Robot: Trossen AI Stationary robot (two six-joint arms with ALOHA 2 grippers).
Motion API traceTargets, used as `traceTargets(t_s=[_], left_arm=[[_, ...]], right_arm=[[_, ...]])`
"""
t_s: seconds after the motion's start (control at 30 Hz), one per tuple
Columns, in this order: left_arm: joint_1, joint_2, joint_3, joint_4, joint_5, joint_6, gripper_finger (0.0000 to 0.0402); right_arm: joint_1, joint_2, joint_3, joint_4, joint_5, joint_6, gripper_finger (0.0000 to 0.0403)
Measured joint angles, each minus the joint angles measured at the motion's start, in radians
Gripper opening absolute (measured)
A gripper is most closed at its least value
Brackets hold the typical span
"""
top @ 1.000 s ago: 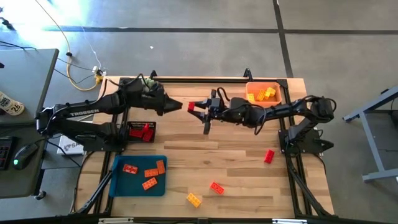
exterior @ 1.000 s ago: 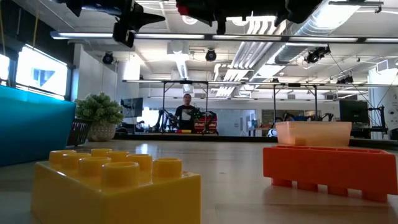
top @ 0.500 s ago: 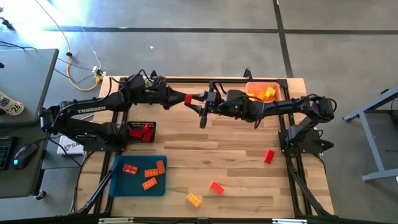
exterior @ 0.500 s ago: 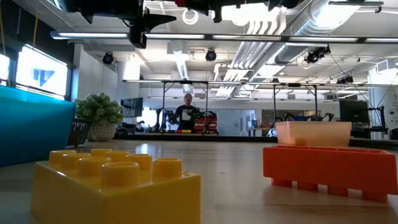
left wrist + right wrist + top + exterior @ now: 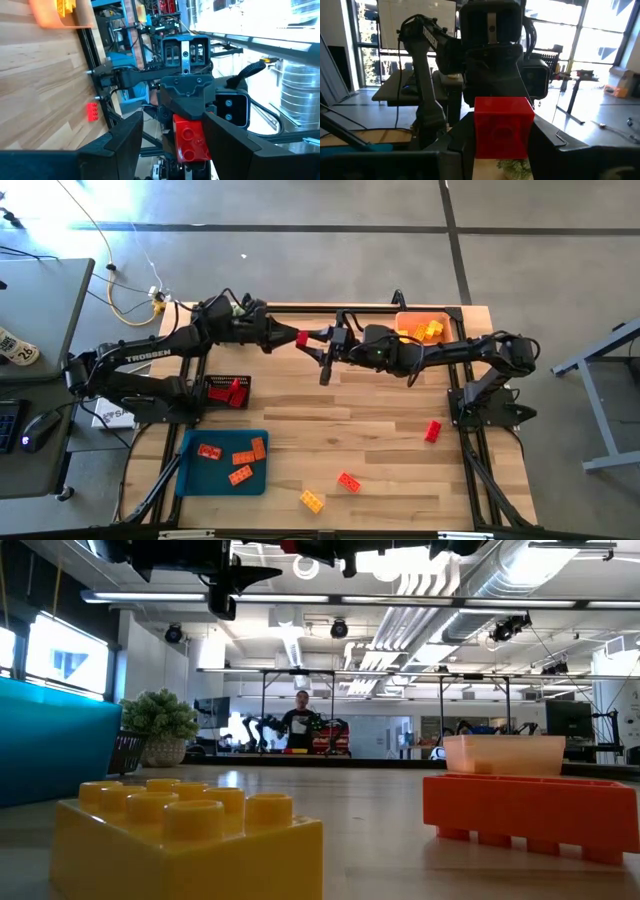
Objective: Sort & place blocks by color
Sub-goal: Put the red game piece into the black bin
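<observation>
Judged the sorting as partly done. Found four orange-red blocks [image 5: 240, 459] lying in the blue tray [image 5: 190, 480], a heap of yellow blocks [image 5: 428, 331] in the orange bin [image 5: 420, 317], and a few red blocks [image 5: 233, 392] in the small black tray [image 5: 213, 381]. Left to sort, loose on the tabletop [image 5: 330, 415]: a red piece [image 5: 432, 430] near the right arm's base, an orange-red piece [image 5: 348, 481] and a yellow piece [image 5: 312, 500] near the front edge, well apart from any tray.

Met in mid-air above the far side of the tabletop, tip to tip. Gripped one red block [image 5: 503, 127] in the right tool [image 5: 312, 342], pinched narrow on its two sides and held out toward the other arm. Stood part open with the left tool [image 5: 287, 340], fingers [image 5: 120, 147] astride that same block; could not tell whether touching it yet. Judged as a hand-over under way, with the block probably bound for the small black tray on the left arm's side.
</observation>
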Motion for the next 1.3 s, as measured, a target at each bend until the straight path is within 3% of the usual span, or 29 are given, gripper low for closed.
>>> traceTargets(t_s=[0.2, 1.07, 1.3], left_arm=[[0.036, 0.0, 0.0, 0.002, -0.006, 0.009, 0.0195], [0.042, -0.001, 0.001, 0.079, 0.046, 0.06, 0.0195], [0.042, -0.001, 0.001, 0.078, 0.043, 0.061, 0.0195]], right_arm=[[-0.003, -0.006, 0.01, 0.007, 0.046, -0.064, 0.011], [-0.049, 0.033, 0.052, -0.005, -0.017, 0.008, 0.011], [-0.062, 0.067, 0.138, -0.143, -0.032, -0.018, 0.011]])
